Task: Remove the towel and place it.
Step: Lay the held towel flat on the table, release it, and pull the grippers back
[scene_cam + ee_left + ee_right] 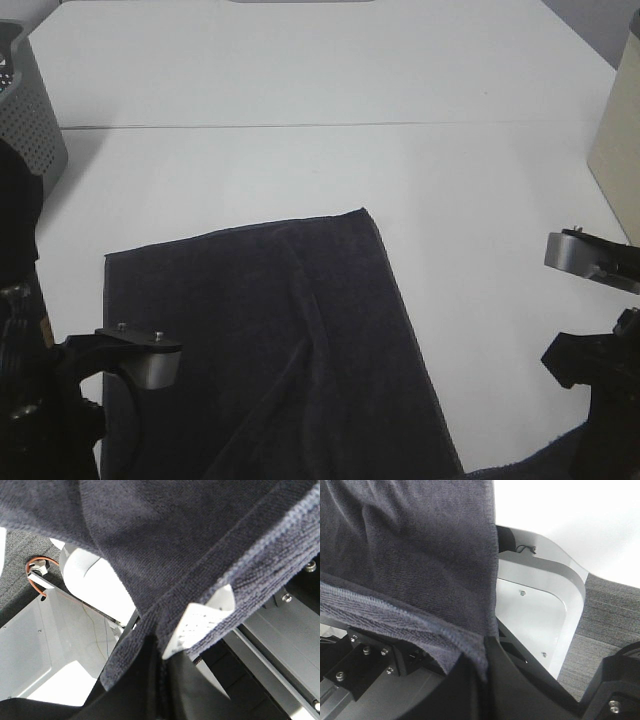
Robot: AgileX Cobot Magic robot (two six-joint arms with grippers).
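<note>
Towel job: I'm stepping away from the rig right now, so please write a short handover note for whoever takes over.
Left gripper: shut on the hemmed edge of the dark charcoal terry-cloth towel, beside its white label.
Right gripper: shut on the towel's hem.
Done: the towel is out of the grey perforated plastic basket. Its far part lies flat on the white table.
Left: probably lay the near end down and release both grips.

Held fast: dark charcoal terry-cloth towel (410,545) in black right gripper (487,655)
Its hemmed edge runs into the closed jaws — the cloth hangs beside a rounded grey metal plate (560,605).
</note>
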